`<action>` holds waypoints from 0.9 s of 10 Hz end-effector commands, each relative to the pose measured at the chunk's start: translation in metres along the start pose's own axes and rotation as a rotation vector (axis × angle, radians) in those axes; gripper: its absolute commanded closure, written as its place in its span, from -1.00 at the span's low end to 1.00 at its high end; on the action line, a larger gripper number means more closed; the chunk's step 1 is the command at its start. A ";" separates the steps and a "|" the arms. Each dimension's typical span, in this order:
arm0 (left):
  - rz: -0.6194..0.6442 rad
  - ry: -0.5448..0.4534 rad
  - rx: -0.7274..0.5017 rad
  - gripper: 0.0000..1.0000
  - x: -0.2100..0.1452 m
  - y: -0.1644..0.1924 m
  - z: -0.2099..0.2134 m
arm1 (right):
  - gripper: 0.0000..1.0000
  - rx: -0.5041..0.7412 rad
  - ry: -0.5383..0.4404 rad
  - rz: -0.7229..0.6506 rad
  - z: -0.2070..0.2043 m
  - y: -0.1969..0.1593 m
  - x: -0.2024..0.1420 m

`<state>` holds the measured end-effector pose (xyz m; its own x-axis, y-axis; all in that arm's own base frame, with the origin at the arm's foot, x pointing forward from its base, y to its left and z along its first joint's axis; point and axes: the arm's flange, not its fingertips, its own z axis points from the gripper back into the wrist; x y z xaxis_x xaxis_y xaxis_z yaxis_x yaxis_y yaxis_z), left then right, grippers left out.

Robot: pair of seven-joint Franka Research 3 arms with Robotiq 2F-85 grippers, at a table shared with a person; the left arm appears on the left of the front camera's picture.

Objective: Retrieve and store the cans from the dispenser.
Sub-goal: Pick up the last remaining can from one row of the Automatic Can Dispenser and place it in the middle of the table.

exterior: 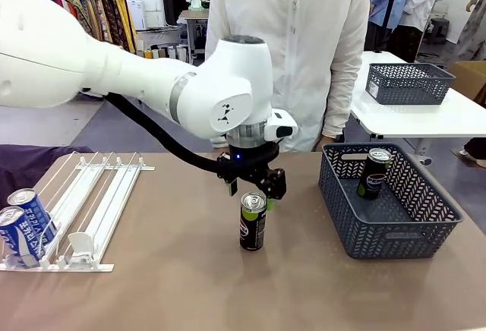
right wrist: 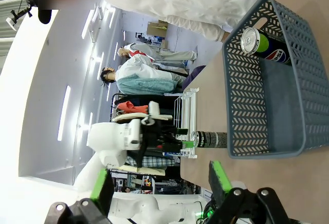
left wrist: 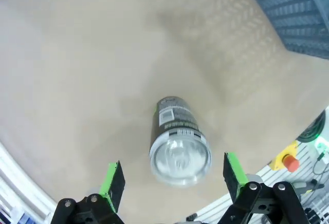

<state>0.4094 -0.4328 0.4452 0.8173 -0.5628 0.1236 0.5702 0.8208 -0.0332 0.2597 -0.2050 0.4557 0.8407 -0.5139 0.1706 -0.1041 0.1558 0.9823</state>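
Mid-transfer, by the look. Note left gripper [exterior: 254, 188] wide open, empty, straight above black can [exterior: 253, 222] standing upright on counter [exterior: 175, 285]; basket [exterior: 395, 236] at 3 o'clock. Next, probably: move away to the left, leaving can standing.

A lab, with spare worktables [exterior: 425, 121] and hanging clothes [exterior: 95, 1].

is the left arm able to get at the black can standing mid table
Probably yes: the left gripper hangs open just above the black can, which stands upright alone, nothing between them.
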 end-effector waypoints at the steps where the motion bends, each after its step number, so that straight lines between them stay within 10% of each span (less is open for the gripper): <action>1: 0.060 -0.029 -0.084 -1.00 -0.054 0.024 0.069 | -1.00 0.002 0.006 0.004 0.002 0.002 -0.002; 9: 0.499 -0.324 -0.805 -1.00 -0.329 0.365 0.182 | -1.00 0.002 0.006 0.004 0.002 0.002 -0.002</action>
<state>0.3244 0.0401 0.5723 0.9732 -0.1281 0.1911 0.2290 0.6194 -0.7509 0.2594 -0.2055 0.4557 0.8400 -0.5151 0.1705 -0.1040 0.1556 0.9823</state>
